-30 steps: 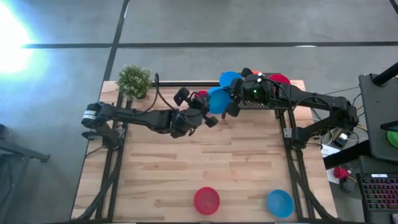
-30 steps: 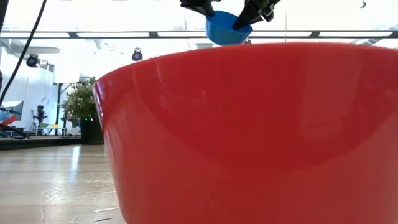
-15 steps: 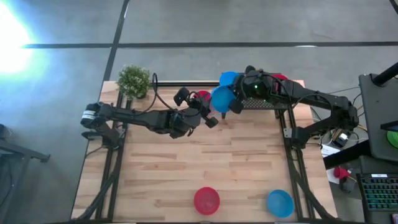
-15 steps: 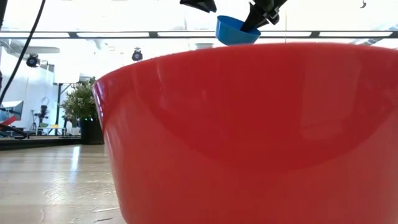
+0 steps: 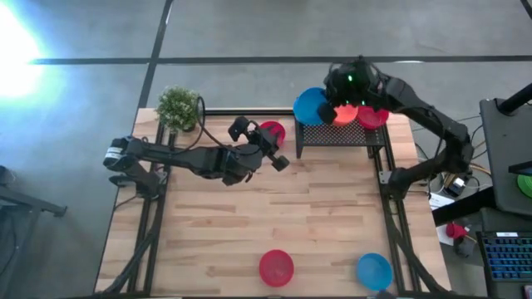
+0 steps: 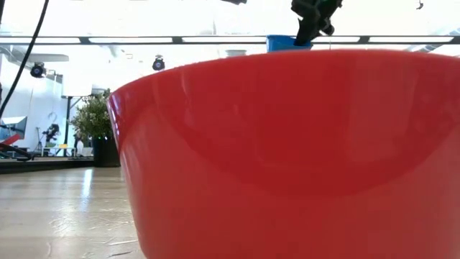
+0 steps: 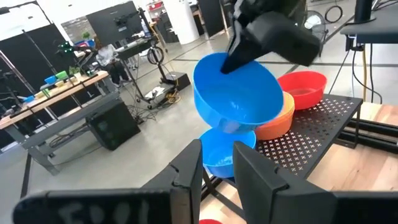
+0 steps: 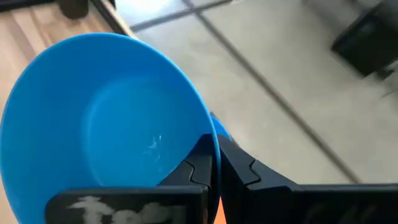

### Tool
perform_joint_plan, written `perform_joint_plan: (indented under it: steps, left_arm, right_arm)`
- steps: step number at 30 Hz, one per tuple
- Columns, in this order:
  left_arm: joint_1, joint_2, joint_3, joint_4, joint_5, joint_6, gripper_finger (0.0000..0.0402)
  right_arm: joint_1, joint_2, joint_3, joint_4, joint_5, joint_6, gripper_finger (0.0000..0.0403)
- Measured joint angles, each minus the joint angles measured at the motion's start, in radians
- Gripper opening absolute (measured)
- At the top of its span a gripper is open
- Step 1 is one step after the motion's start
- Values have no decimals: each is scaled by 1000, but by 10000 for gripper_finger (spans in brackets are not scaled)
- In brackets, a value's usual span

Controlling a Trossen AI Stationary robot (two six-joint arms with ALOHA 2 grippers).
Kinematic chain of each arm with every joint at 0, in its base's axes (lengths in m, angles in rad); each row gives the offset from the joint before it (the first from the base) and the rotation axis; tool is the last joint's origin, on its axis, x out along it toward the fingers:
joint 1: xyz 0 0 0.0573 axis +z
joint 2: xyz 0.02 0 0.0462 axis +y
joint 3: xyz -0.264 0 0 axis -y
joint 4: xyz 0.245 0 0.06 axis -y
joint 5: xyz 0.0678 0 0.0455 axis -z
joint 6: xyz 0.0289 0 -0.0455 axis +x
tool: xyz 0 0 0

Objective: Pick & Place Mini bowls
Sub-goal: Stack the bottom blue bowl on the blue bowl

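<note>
The wooden table (image 5: 266, 216) is lying mostly bare across its middle. A red bowl (image 5: 276, 267) and a blue bowl (image 5: 374, 271) are sitting apart near the front edge. In the low view that red bowl (image 6: 287, 158) is filling almost the whole picture.

At the back right corner a black mesh rack (image 5: 337, 134) is standing, crowded with bowls: another blue bowl (image 7: 222, 155) at its left end, an orange bowl (image 5: 346, 114) in the middle and a further red bowl (image 5: 373, 117) toward the right edge. One more red bowl (image 5: 272, 132) is sitting on the table just beside the rack. A small potted plant (image 5: 179, 108) is standing at the back left corner.

The right gripper (image 5: 330, 108) is reaching over the back edge above the rack, its arm bending in from the right side. Its fingers (image 8: 199, 168) are pinching narrowly on the rim of a tilted blue bowl (image 5: 312, 105), which is hanging in the air just above the blue one on the rack.

The left gripper (image 5: 264, 148) is stretching high across the table from the left edge, pointing toward the rack. Its fingers (image 7: 186, 174) are standing narrowly apart, holding nothing.

Beyond the table a grey floor, desks and monitors are showing.
</note>
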Motion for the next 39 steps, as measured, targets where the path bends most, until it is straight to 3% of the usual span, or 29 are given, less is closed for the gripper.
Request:
perform_joint_plan:
  steps: [10,21,39]
  left_arm:
    - [0,-2,0,-5,2,-1,84]
    - [0,-2,0,-8,2,-1,84]
    - [2,-2,0,-8,2,-1,84]
  right_arm:
    - [-189,259,242,-219,-160,-45,8]
    - [-204,474,471,-348,-174,-133,8]
    - [-206,503,406,-358,-171,-148,8]
